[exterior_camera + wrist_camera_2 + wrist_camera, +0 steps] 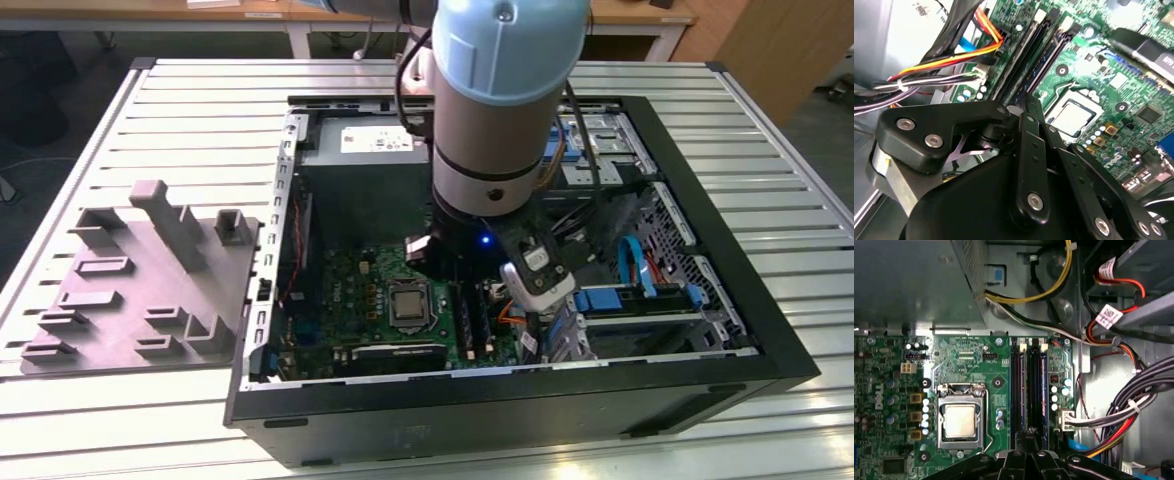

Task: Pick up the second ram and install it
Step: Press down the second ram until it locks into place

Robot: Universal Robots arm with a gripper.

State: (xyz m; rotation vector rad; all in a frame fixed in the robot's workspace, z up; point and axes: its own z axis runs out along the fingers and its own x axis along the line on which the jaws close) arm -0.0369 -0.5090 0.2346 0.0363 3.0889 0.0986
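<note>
Tool [1026, 452] low inside open computer case [747, 330], over memory slots [1029, 385].
Second ram [1043, 390] seated in slot at 3 o'clock of processor [960, 421]; tool opening: cannot tell.

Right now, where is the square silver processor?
In the exterior view, the processor sits on the green motherboard, just to the exterior view's left of the black memory slots.
</note>
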